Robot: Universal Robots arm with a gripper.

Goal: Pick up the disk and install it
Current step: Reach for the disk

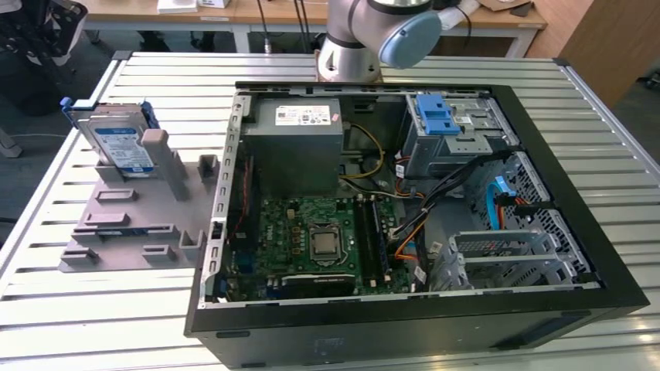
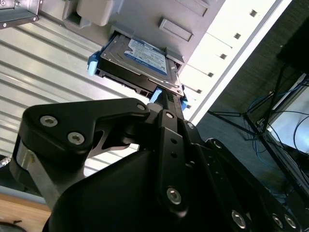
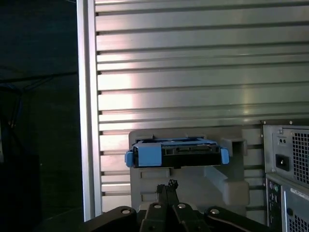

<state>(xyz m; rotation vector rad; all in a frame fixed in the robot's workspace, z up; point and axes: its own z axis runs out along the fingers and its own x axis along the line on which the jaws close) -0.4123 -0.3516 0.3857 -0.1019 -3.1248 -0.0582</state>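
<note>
disk stood in the holder on the bench.
fingers were pressed together, empty, apart from it.

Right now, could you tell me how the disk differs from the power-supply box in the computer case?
The disk stands on edge in a grey holder on the table, outside the case; the power-supply box sits inside it. The disk is a thin slab; the box is far bulkier. The disk wears a blue frame and a white-and-blue label; the box is plain grey with a white sticker. Both are rectangular metal units.
</note>
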